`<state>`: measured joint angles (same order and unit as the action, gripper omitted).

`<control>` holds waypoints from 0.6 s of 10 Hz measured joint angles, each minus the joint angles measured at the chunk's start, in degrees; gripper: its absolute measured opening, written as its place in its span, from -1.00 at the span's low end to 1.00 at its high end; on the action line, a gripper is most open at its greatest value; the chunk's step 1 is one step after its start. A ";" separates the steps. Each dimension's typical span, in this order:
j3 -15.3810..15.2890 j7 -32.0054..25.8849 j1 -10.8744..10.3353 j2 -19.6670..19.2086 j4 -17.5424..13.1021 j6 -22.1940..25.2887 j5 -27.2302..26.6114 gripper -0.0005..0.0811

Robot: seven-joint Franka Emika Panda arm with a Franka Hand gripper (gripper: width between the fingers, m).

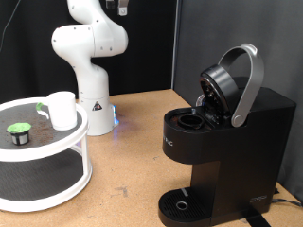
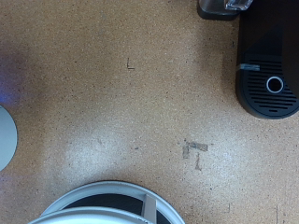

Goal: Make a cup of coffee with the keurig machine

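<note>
Two views. Exterior: cup [image 1: 62, 110] on white stand [image 1: 43, 151] at left, keurig machine [image 1: 222, 132] right with lid up, tool tips at top edge of frame. Wrist: machine's drip base [image 2: 269, 86] at edge, bare desk [image 2: 121, 103] between; tool state can't tell.

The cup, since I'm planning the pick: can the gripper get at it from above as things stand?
Probably yes. The cup stands upright on the white stand's top tier with nothing over it; only the small pod sits beside it, apart. The gripper itself is only partly in view.

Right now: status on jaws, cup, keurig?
Gripper out of view in the wrist camera, only its tips showing in the exterior one. Cup upright on white tiered stand, beside green-topped pod. Keurig machine lid raised, drip base bare.
</note>
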<state>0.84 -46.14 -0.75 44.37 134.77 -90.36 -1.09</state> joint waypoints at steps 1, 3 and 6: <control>0.31 -0.11 0.07 0.04 0.00 0.16 0.49 0.99; 2.33 -1.45 0.40 0.13 0.00 0.42 1.43 0.99; 3.04 -1.80 0.53 0.16 0.10 0.12 1.71 0.99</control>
<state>3.88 -47.94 -0.22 44.53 134.87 -90.24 0.62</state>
